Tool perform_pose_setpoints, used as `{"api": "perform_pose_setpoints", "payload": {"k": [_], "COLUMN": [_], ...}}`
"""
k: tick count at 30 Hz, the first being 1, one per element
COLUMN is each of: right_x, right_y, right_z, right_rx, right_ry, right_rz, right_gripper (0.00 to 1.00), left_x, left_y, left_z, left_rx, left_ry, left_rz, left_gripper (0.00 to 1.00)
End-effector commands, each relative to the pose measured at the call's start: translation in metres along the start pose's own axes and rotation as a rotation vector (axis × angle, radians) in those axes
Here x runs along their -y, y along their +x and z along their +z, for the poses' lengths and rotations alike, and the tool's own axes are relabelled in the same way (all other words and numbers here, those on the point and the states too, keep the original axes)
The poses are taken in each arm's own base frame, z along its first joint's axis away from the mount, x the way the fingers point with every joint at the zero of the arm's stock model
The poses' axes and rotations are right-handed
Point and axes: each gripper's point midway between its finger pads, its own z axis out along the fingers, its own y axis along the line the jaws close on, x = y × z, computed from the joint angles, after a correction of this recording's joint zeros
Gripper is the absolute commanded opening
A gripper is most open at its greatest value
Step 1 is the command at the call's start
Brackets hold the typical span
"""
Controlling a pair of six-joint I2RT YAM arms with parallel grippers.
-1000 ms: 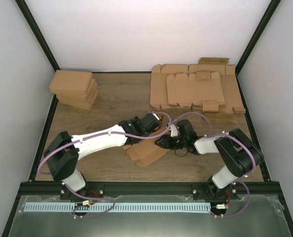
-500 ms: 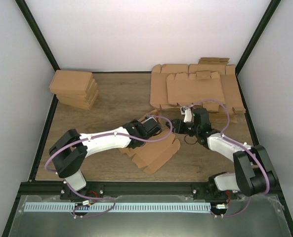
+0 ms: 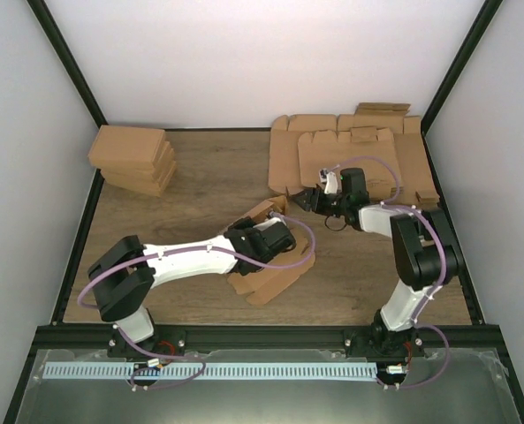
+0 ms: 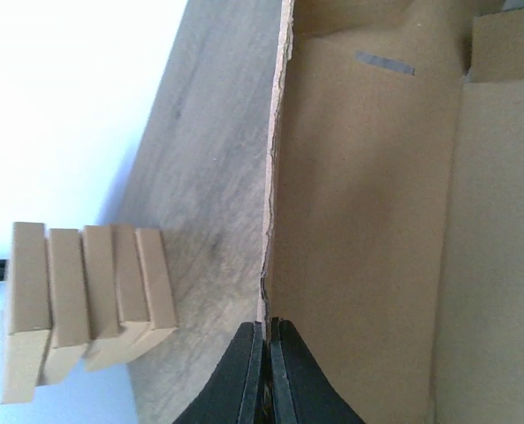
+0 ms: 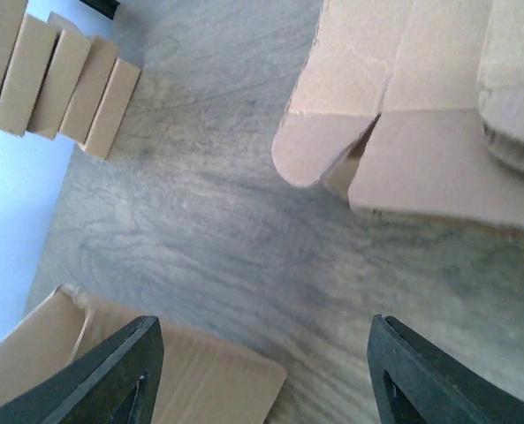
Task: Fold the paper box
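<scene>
Jaws pressed together, the left gripper (image 4: 266,358) is pinching a raised side wall of the paper box (image 3: 275,276) at mid-table. The right gripper (image 5: 263,340) is hovering spread and empty near the flat cardboard sheets (image 3: 359,159). Most folding is apparently remaining.

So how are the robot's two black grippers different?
The left gripper is shut, pinching an edge of the light-brown cardboard paper box; the right gripper is open and holds nothing. The left gripper sits mid-table at the box; the right gripper is over the wooden table, near the pile of flat brown cardboard sheets. Both are black.
</scene>
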Motion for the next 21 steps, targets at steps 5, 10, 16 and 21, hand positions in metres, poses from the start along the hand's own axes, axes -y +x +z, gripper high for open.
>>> {"api": "perform_pose_setpoints", "payload": {"k": [5, 10, 16, 21], "right_x": [-0.024, -0.029, -0.033, -0.039], "right_y": [-0.021, -0.01, 0.02, 0.037], "right_z": [0.021, 0.025, 0.018, 0.013], "right_rx": [-0.057, -0.101, -0.126, -0.132], "right_ry": [-0.21, -0.254, -0.242, -0.249], "right_rz": [-0.003, -0.003, 0.018, 0.018], "right_gripper": [0.72, 0.65, 0.54, 0.52], "left_x": [0.004, 0.022, 0.028, 0.027], "left_y": [-0.008, 0.004, 0.011, 0.011], "left_z": [-0.011, -0.001, 0.004, 0.001], "left_rx": [0.02, -0.022, -0.04, -0.031], "left_ry": [-0.176, -0.201, -0.225, -0.241], "left_rz": [0.112, 0.179, 0.191, 0.189], "left_gripper": [0.04, 0.04, 0.04, 0.04]}}
